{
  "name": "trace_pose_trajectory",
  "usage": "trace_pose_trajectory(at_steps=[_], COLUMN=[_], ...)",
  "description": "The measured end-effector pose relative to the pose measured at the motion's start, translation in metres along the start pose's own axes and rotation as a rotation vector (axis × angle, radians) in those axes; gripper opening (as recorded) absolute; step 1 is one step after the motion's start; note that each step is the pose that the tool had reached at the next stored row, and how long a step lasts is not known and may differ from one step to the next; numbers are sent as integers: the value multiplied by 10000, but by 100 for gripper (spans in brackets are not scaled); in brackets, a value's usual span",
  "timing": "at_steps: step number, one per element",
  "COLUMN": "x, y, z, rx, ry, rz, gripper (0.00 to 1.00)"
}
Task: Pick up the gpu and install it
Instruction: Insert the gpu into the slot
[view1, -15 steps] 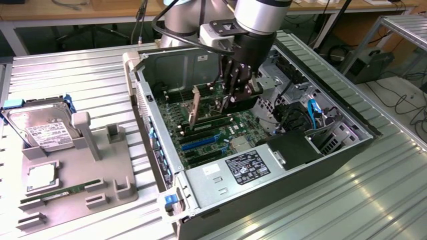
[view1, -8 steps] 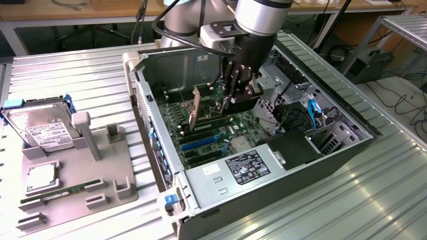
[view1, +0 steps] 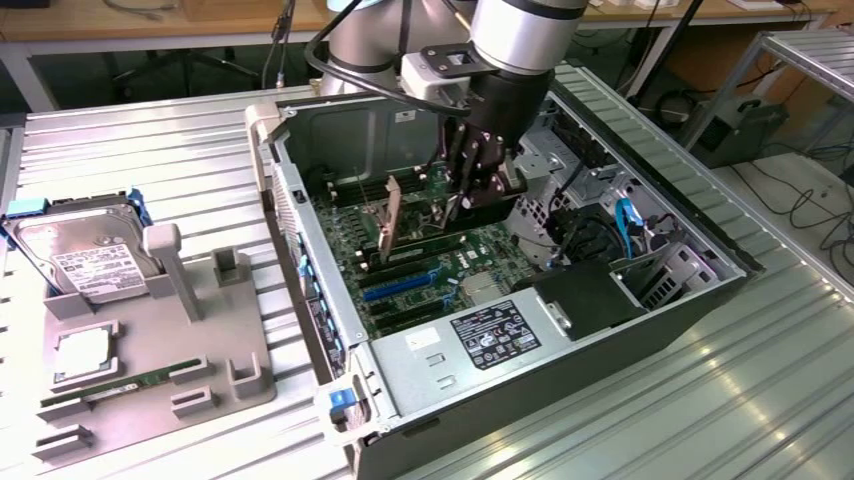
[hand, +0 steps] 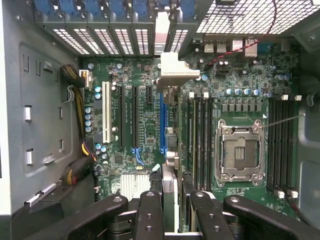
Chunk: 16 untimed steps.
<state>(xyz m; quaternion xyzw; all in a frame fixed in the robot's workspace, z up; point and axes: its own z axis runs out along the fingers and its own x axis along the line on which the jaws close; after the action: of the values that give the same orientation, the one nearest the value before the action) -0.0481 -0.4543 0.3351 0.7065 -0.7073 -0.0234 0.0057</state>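
- The gpu (view1: 392, 222) is found upright inside the open computer case (view1: 694, 240). Its tan-brown face is turned toward the exterior view's left and its lower edge is close to the motherboard (view1: 441, 265).
- In the wrist view the gpu (hand: 169, 142) is seen edge-on, in line with the blue slot (hand: 162, 125). Its silvery bracket (hand: 175, 72) is toward the slotted rear wall of the case.
- Whether the card's connector is seated in the slot cannot be told.
- The gripper (view1: 478, 205) is set astride the card's upper edge. In the wrist view the gripper (hand: 172, 196) has a finger close on each face, and it is judged to be clamped on the gpu.
- Handling: the card is judged light, thin and stiff, but fragile. The faces carry components and the lower connector edge should not be touched.
- A hold across the bare upper edge, as noted here, is considered proper. A grip toward one end may let the card tip.
- Arm pose: the arm is brought in from the top of the exterior view with the wrist directed down into the case. The fingers are near vertical, and the wrist camera is aimed squarely at the motherboard (hand: 145, 125).
- A hard drive (view1: 87, 260) is noted on the grey fixture (view1: 200, 350), well apart from the case.
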Motion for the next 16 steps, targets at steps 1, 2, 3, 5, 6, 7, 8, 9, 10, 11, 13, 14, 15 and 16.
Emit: trace_pose_trajectory(at_steps=[1,2,3,5,6,7,8,9,10,11,13,14,15,16], x=[2,4,7,13,16,18,20,22,24,26,30,31,33,35], y=[0,0,0,0,0,0,0,0,0,-1,-1,-1,-1,-1], z=[1,3,4,8,9,11,12,13,15,16,18,20,21,22], rx=[0,0,0,0,0,0,0,0,0,0,0,0,0,0], ry=[0,0,0,0,0,0,1,0,0,0,0,0,0,0], rz=[0,0,0,0,0,0,0,0,0,0,0,1,0,0], gripper=[26,26,26,26,26,26,26,26,26,26,26,26,26,26])
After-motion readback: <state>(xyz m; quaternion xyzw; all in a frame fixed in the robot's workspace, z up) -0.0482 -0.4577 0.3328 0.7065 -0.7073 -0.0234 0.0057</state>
